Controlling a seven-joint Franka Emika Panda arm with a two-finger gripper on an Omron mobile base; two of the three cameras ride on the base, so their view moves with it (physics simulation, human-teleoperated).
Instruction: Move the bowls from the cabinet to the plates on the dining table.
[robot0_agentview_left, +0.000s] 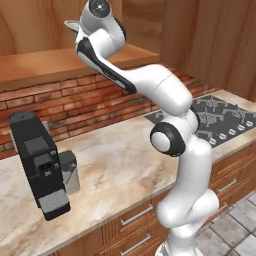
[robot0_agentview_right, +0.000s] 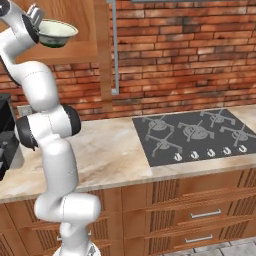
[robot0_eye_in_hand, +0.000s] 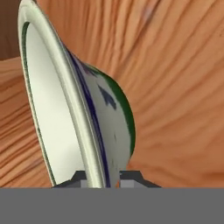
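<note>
Gripper pinches the rim of the white, blue-patterned ceramic bowl, directly ahead inside the brown wooden cabinet; probably light, rigid, slick, breakable, so keep the rim hold firm.

— Where do we look from in the two base views?
— From behind the arm, left and right, facing forward and down; both share the counter, hob and brick wall.
— And the hand view?
— We sit very near the bowl, facing its rim edge-on against wood.
</note>
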